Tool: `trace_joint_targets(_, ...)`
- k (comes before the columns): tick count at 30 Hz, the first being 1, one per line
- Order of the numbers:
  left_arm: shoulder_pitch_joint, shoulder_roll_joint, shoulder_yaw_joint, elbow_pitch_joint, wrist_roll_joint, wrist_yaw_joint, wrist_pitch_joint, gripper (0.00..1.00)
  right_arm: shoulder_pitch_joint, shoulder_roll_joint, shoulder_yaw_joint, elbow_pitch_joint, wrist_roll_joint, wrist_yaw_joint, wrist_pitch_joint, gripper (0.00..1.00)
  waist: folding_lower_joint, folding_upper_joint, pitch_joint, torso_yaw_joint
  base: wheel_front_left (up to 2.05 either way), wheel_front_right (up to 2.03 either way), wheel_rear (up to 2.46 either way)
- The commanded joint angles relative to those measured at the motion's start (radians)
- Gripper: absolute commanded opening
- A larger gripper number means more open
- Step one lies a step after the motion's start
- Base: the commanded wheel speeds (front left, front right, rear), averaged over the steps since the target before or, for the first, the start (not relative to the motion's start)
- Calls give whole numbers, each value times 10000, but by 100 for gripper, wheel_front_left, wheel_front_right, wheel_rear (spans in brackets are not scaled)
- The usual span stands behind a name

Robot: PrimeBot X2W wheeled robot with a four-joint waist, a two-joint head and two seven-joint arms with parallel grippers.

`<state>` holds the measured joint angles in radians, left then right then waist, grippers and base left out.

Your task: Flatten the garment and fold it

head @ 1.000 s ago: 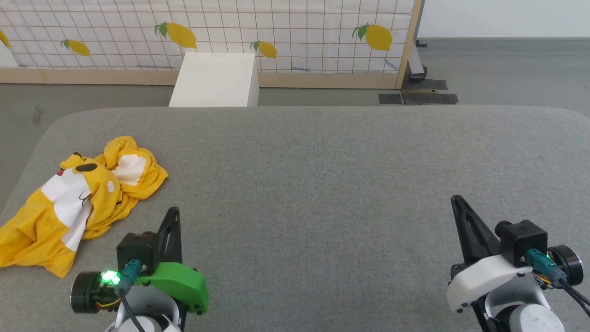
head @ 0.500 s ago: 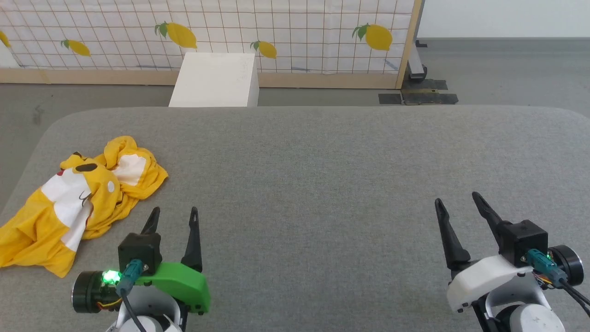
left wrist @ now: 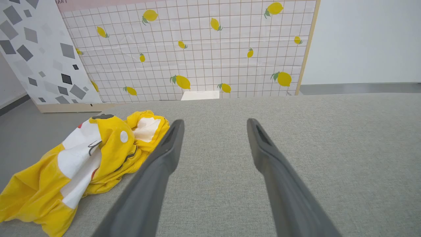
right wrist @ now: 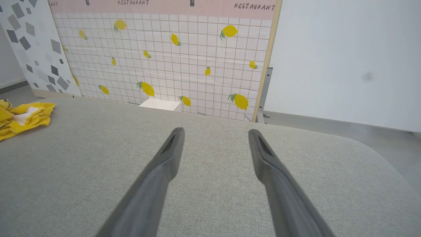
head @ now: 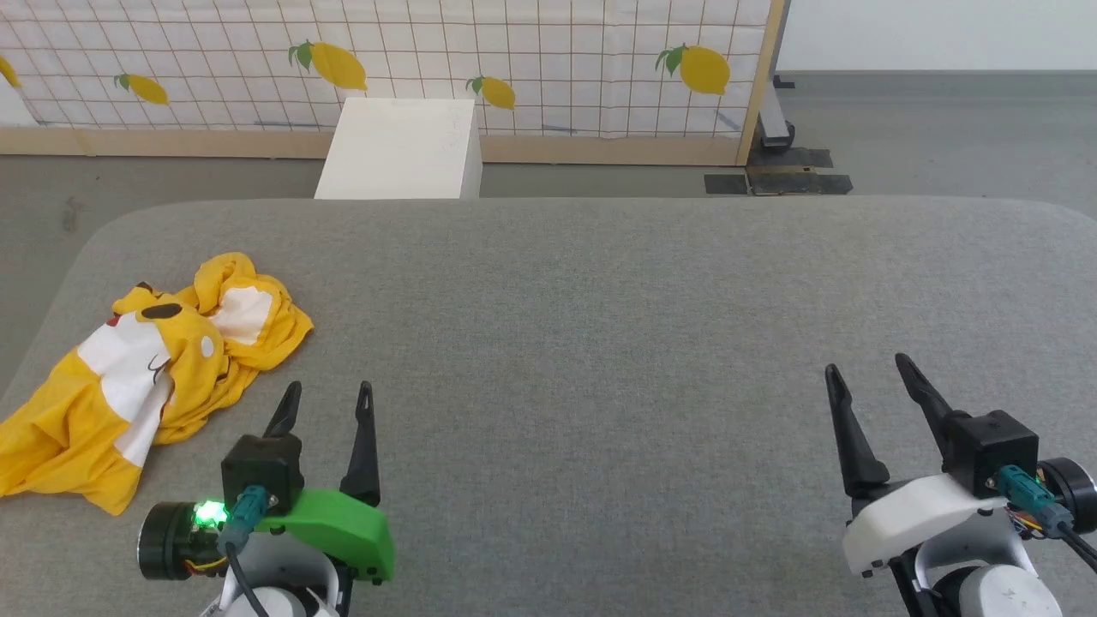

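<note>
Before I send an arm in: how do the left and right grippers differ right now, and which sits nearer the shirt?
The left gripper has a green housing; the right gripper has a white one. The left gripper sits close beside the crumpled yellow garment, apart from it; the right gripper is far across the grey padded surface from it. Shared: both are open and empty, fingers pointing away from the robot.

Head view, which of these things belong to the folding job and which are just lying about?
For the job:
- garment, crumpled at the left of the grey padded table
- left pincer, open, apart from the garment
- right pincer, open, over bare table

Just lying about:
- white box on the floor beyond the table
- lemon-print screen behind it
</note>
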<state>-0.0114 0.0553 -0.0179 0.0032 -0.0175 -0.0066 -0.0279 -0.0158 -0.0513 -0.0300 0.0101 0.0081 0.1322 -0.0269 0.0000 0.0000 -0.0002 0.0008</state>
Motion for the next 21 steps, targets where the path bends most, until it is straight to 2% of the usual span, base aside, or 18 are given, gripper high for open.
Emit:
trace_joint_targets(1, 129, -6, -45, 0, 2, 83, -108, 100, 181, 2, -61, 32, 3, -2, -107, 100, 0, 0, 4, 18, 0, 0, 0)
trace_joint_targets(21, 378, -9, -22, -10, -158, 207, -517, 100, 312, 3, -196, 159, -38, -5, -519, 100, 0, 0, -58, 653, 0, 0, 0)
